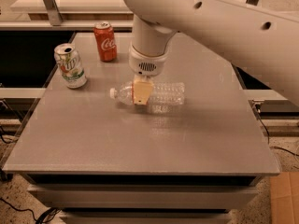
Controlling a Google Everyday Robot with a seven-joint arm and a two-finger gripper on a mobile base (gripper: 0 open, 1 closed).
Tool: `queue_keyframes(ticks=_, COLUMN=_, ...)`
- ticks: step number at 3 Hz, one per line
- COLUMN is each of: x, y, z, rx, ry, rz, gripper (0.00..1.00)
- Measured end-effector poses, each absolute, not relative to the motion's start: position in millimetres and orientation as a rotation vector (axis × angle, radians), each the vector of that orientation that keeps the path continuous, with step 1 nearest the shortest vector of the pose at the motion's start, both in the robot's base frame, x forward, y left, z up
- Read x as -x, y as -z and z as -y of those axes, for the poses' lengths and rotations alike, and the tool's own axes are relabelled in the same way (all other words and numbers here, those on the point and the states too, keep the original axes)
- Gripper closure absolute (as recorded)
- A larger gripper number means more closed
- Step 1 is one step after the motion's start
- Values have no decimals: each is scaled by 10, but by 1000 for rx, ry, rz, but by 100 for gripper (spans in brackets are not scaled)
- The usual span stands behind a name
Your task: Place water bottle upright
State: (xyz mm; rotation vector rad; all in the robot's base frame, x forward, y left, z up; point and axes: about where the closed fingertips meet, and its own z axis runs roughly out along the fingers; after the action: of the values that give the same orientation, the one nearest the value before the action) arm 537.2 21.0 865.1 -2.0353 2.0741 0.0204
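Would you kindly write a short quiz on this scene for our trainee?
1. True or false: the water bottle stands upright.
2. How many cans stand on the table? A) one B) two C) three
3. Where is the gripper?
Key: 1 false, it lies sideways. 2 B: red cola can, green-and-white can. 3 Closing around the water bottle.

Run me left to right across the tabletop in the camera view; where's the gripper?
Left to right: green-and-white soda can → red cola can → water bottle, lying on its side. The gripper is closing around the bottle.
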Motion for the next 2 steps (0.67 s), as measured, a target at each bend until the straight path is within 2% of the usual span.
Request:
queue_keyframes(ticks=1, x=-5396, y=-8814, z=-217, rx=2013, ry=-59, rz=-2028, gripper=100)
queue_keyframes(ticks=2, x=-5438, y=-9035, z=-209, rx=1958, ry=-135, rz=-1961, gripper=100)
